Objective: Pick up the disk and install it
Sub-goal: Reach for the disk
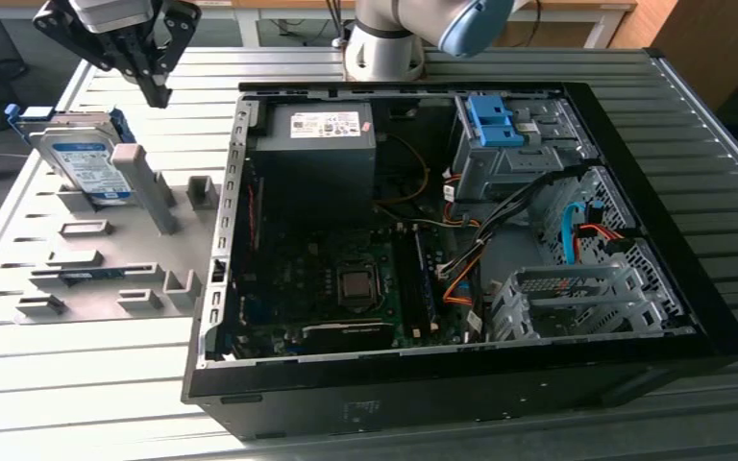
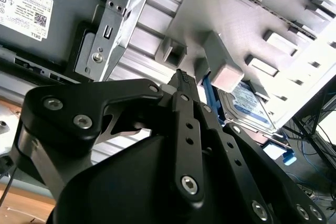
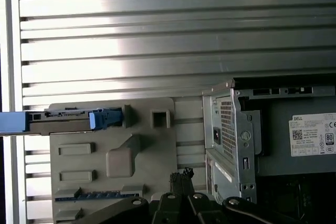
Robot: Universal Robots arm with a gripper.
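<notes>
The disk (image 1: pixel 85 159) is a silver-grey hard drive with a white-and-blue label and blue rails. It stands on edge in a slot at the far end of the grey fixture plate (image 1: pixel 93 259), on the exterior view's left. The second wrist view shows the disk's label face (image 2: pixel 248 104), and the first wrist view shows the disk edge-on (image 3: pixel 63 121). My gripper (image 1: pixel 157 94) hangs above the fixture, just to the exterior view's right of the disk and apart from it. In both wrist views the fingertips (image 2: pixel 181 78) (image 3: pixel 181 174) are pressed together with nothing between them.
An open computer case (image 1: pixel 651 317) lies on the slatted metal table (image 1: pixel 74 403), right of the fixture. Inside are a dark grey power supply (image 1: pixel 322 144), the motherboard (image 1: pixel 331 288), loose cables and a drive cage with a blue bracket (image 1: pixel 494 120). Grey posts (image 1: pixel 145 187) rise from the fixture.
</notes>
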